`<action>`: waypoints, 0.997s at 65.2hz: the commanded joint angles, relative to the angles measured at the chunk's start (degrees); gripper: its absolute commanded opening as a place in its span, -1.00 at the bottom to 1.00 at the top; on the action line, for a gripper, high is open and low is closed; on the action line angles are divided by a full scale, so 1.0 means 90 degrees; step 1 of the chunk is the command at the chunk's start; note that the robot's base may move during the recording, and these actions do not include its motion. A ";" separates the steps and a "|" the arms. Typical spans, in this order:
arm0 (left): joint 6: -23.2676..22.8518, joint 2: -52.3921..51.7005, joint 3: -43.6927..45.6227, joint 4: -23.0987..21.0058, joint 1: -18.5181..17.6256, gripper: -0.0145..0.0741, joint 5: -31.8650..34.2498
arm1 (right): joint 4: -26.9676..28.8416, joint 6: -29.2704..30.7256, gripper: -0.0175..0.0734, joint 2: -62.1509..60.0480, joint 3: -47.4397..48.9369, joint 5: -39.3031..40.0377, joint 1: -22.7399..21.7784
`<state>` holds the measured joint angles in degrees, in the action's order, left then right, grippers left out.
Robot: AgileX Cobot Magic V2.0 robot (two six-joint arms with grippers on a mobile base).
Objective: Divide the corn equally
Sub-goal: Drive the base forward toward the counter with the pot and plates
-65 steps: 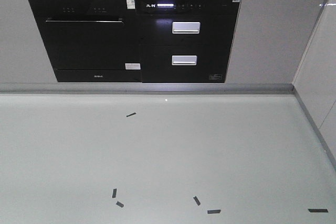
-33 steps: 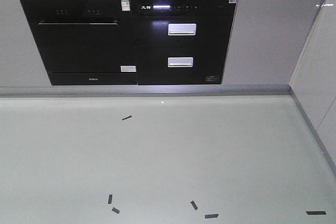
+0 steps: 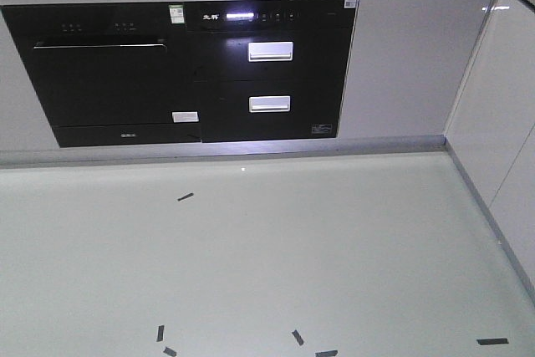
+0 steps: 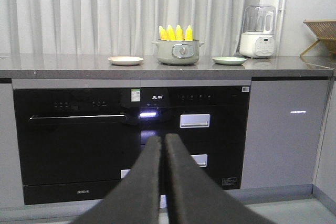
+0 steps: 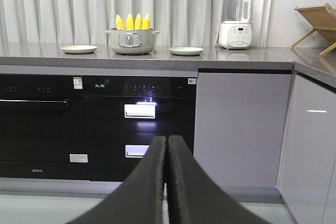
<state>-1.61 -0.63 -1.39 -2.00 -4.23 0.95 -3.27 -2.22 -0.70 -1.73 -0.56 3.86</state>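
**Left wrist camera, worktop (image 4: pixel 63 67), left to right.** A cream plate (image 4: pixel 125 60), a grey-green pot (image 4: pixel 178 52) with a dial on its front, a green plate (image 4: pixel 229 60), a white blender (image 4: pixel 257 32) and, at the far right, a wooden rack (image 4: pixel 321 35). A pale curtain (image 4: pixel 79 14) hangs behind.

**Corn (image 4: pixel 176 33).** It is in the pot. Four yellow cobs stand upright side by side, pointed tips up, with their lower parts hidden by the pot wall. The cream plate lies at the pot's 9 o'clock and the green plate at its 3 o'clock. Both plates are apart from the pot.

**Below the worktop.** A black oven (image 4: pixel 79 145) is at the left. To its right is a black drawer unit (image 4: pixel 194 103) with a lit display and silver handles, then a grey cabinet door (image 4: pixel 286 129).

**Left gripper (image 4: pixel 163 140).** It enters its view from 6 o'clock. The dark jaws are pressed flat together along their length, clenched on nothing. The pot sits just right of its 12 o'clock, well apart.

**Right gripper (image 5: pixel 167 140).** It enters from 6 o'clock in the same condition, with the jaws closed tight against each other and nothing between them. Here the pot stands at about 11 o'clock, well apart, and the blender at about 1 o'clock.

**Front camera.** The pale floor (image 3: pixel 334 232) runs up to the plinth under the appliances. It carries short black tape marks (image 3: pixel 185 197). One lies near the oven, and the others lie along the bottom edge at roughly 7, 6 and 5 o'clock. Neither arm shows in this view.
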 commanded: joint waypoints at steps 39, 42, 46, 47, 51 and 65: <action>-0.0016 -0.0106 0.0104 -0.0056 -0.0037 -0.69 0.0467 | -0.0050 0.0008 -0.62 -0.0034 -0.0032 0.0470 -0.0007; -0.0016 -0.0106 0.0104 -0.0056 -0.0037 -0.69 0.0467 | -0.0050 0.0008 -0.62 -0.0034 -0.0032 0.0470 -0.0007; -0.0016 -0.0106 0.0104 -0.0056 -0.0037 -0.69 0.0467 | -0.0050 0.0008 -0.62 -0.0034 -0.0032 0.0470 -0.0007; -0.0016 -0.0106 0.0104 -0.0056 -0.0037 -0.69 0.0467 | -0.0050 0.0008 -0.62 -0.0034 -0.0032 0.0470 -0.0007; -0.0016 -0.0106 0.0104 -0.0056 -0.0037 -0.69 0.0467 | -0.0050 0.0008 -0.62 -0.0034 -0.0032 0.0470 -0.0007; -0.0016 -0.0106 0.0104 -0.0056 -0.0037 -0.69 0.0467 | -0.0050 0.0008 -0.62 -0.0034 -0.0032 0.0470 -0.0007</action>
<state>-1.61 -0.63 -1.39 -2.00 -4.23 0.95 -3.27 -2.22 -0.70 -1.73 -0.56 3.86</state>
